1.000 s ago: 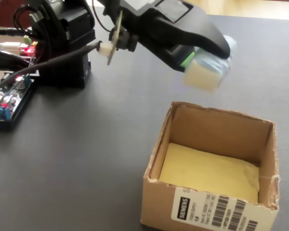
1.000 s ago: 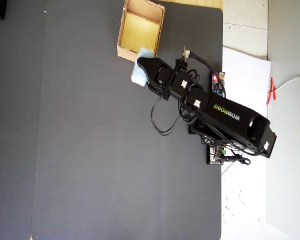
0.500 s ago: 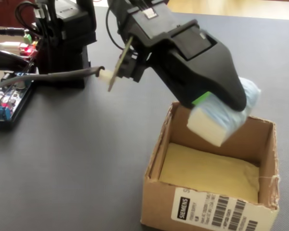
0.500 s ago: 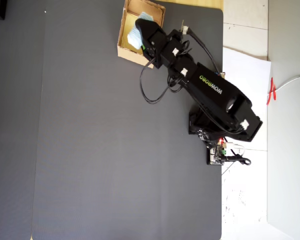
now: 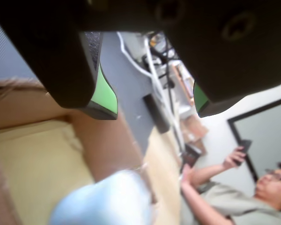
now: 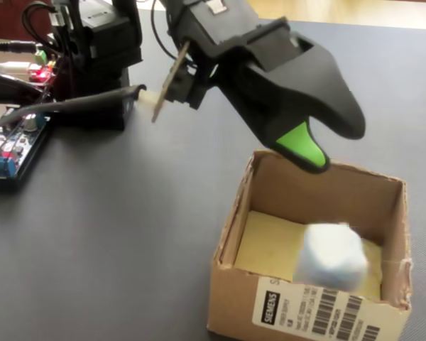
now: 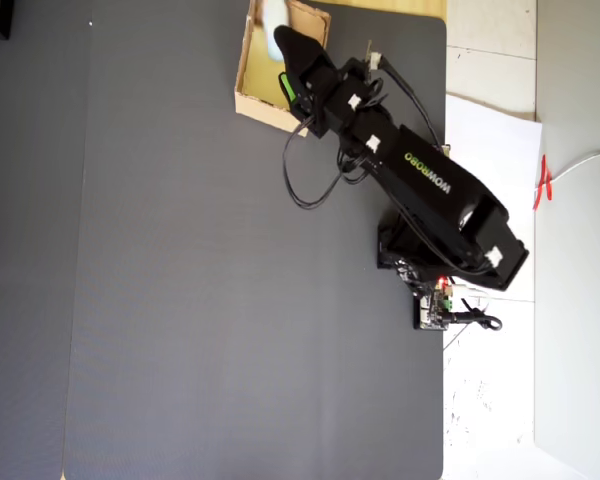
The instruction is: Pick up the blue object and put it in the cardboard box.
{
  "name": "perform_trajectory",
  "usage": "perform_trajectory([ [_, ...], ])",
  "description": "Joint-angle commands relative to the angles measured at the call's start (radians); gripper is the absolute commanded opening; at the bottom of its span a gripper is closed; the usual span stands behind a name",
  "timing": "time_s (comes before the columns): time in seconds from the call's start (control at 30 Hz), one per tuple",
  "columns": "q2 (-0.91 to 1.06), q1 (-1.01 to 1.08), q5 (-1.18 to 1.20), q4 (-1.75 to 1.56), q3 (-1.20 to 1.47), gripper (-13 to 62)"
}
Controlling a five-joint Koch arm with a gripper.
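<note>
The cardboard box [image 6: 236,213] stands open-topped on the grey mat, with a barcode label on its front wall. Inside it, the pale blue object [image 6: 331,256] appears slightly blurred over the yellowish floor near the front wall. My gripper [image 6: 334,145] hangs just above the box's back wall, open, with nothing between its green-padded fingers. In the wrist view the gripper [image 5: 154,110] is spread wide, the blue object [image 5: 103,201] is below it and free of both fingers, and the box's brown wall [image 5: 107,145] is beside it. From overhead, the gripper [image 7: 283,60] reaches over the box [image 7: 255,105].
The arm's base [image 6: 99,50] and a circuit board with wires [image 6: 14,142] are at the far left of the mat. A person holding a phone [image 5: 253,187] sits beyond the table. Overhead, the grey mat [image 7: 180,300] ends at a white surface [image 7: 490,400] on the right.
</note>
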Motion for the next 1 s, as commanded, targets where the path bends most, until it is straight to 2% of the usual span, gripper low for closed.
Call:
perform_trajectory([
  [0.0,0.071,-0.037,0.031,-0.031,-0.017,32.3],
  [0.67,0.419,-0.681,0.169,-0.080,0.342,32.5],
  [0.97,0.529,-0.845,0.221,-0.103,0.581,33.7],
])
